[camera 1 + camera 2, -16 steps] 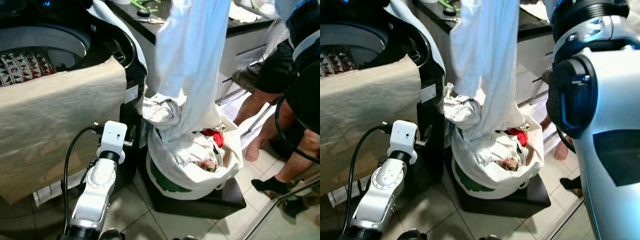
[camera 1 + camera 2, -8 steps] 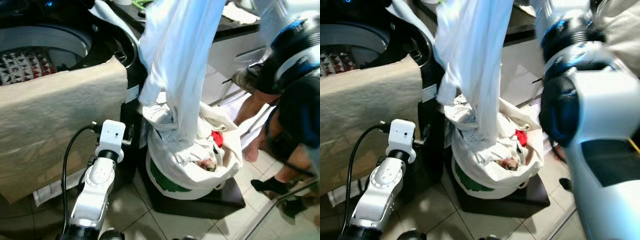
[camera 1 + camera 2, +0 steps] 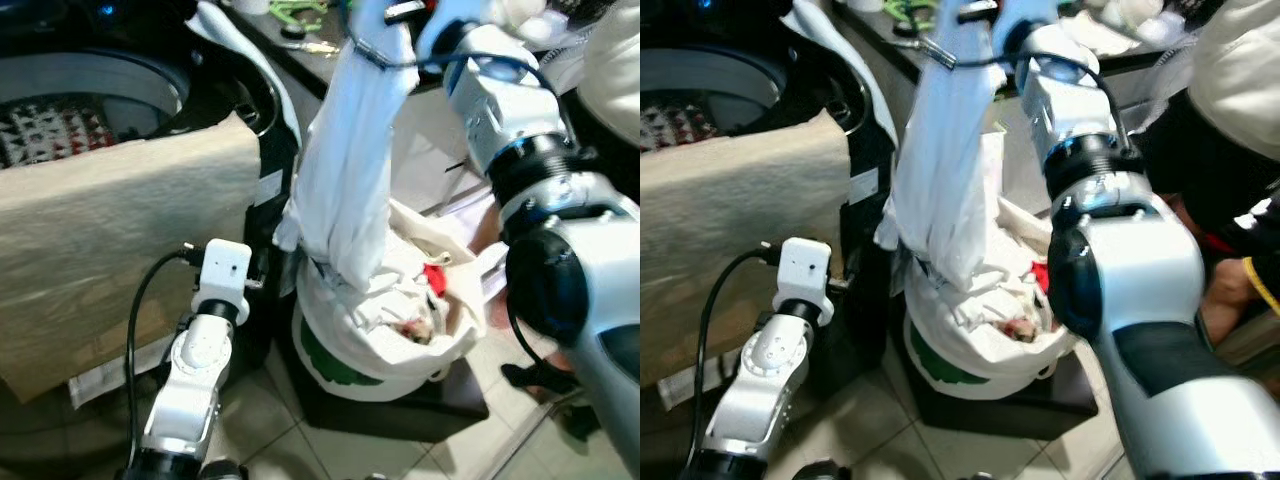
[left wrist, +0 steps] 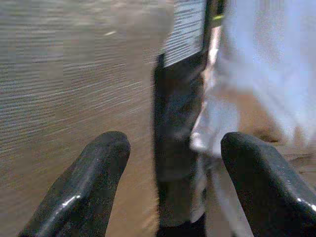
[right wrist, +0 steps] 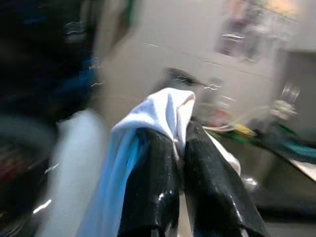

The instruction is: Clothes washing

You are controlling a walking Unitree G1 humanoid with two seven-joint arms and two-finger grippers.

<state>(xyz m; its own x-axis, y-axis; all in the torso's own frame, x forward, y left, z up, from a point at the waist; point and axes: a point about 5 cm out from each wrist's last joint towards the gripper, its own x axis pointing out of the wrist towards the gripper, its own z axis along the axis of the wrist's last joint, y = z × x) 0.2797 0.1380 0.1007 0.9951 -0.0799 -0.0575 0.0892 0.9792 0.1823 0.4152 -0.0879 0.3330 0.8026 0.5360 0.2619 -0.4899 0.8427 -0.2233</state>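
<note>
Right now your right gripper [image 5: 177,148] jaws pinch the pale blue garment [image 3: 350,170] above the laundry bag [image 3: 345,350]; left gripper [image 4: 173,187] jaws gape wide.

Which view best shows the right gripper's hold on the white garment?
Right wrist view: the right gripper has its jaws shut on the white garment. The eye views show it hanging into the laundry bag; the left wrist view catches its blurred edge.

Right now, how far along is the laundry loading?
Done: patterned clothes already lie in the washer drum. In hand: the right gripper pinches a white garment, lifted above the laundry bag. Left: get it into the drum; more clothes fill the bag.
</note>
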